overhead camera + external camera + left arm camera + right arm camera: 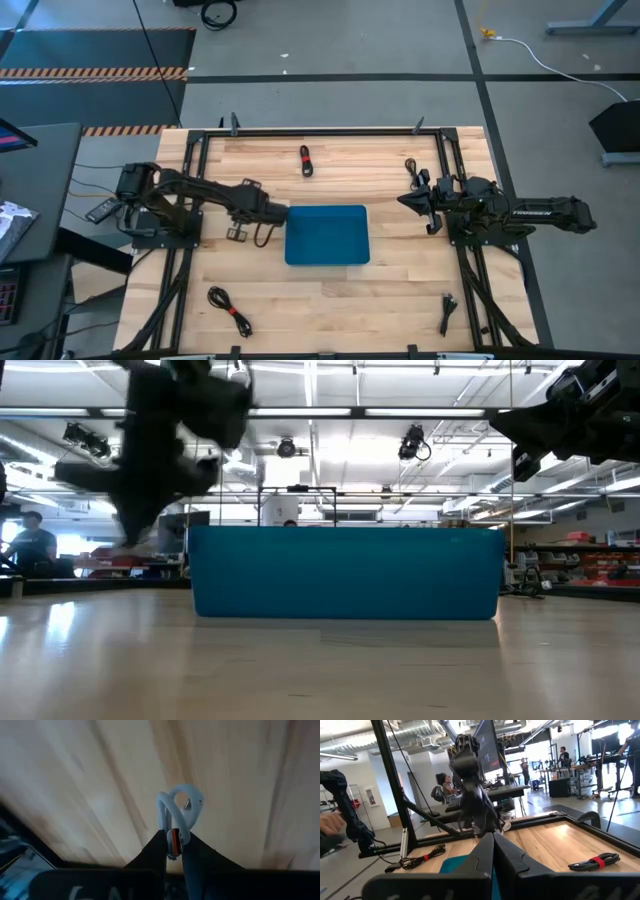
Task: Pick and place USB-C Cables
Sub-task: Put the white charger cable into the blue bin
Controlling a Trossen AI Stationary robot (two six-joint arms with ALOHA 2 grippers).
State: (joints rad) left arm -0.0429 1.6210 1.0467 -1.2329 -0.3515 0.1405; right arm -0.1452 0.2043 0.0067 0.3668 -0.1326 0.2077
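The left wrist view shows the left end effector [173, 851] clamped on a looped cable [178, 812] with a red band; the right end effector [492, 851] hangs closed, empty.

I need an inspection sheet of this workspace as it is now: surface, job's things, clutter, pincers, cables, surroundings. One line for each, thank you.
Surface: wooden table with a black frame; blue tray at the centre, nothing seen in it.
Job's things: USB-C cables lie at the far middle, far right, near left and near right; one more is held at the tray's left edge.
Clutter: nothing seen on the table.
Pincers: left pincer shut on a coiled cable with a red band; right pincer shut, empty, raised to the right of the tray.
Cables: a white floor cable beyond the table.
Surroundings: a workshop with desks, monitors and people in the background.
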